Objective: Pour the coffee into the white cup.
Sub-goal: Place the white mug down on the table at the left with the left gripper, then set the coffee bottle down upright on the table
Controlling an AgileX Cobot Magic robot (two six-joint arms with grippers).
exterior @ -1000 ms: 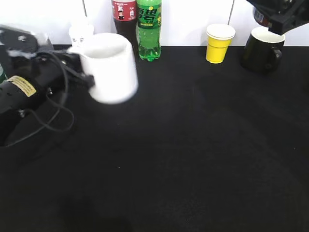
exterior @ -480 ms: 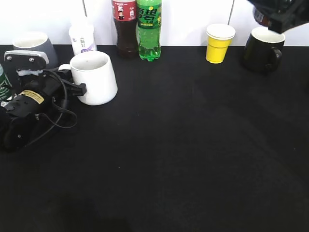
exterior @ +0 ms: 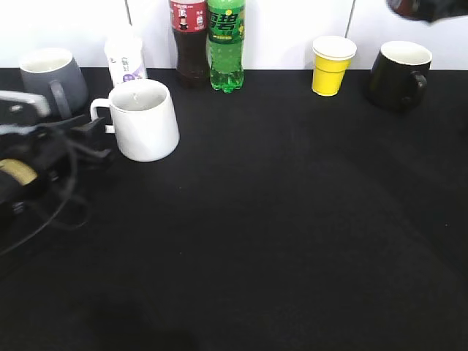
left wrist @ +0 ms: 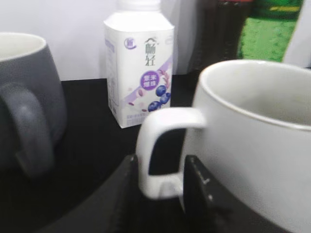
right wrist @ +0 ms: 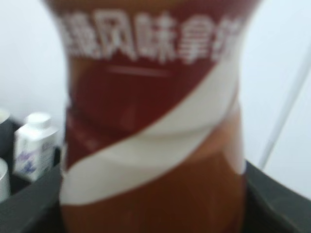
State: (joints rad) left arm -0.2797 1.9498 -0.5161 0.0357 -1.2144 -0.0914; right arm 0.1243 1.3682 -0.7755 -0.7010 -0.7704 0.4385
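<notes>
The white cup stands upright on the black table at the left, handle pointing left; it also shows in the left wrist view. My left gripper is open, its two dark fingers on either side of the cup's handle. My right gripper is at the top right corner, mostly out of the exterior view. It is shut on the coffee bottle, brown with a red and white label, which fills the right wrist view and is held high above the table.
A grey mug and a white milk carton stand behind the white cup. A cola bottle and green soda bottle stand at the back. A yellow paper cup and black mug are back right.
The left arm brought the white cup down onto the table, let go of it, and drew back to the left. The right gripper rose further out of the exterior view.
</notes>
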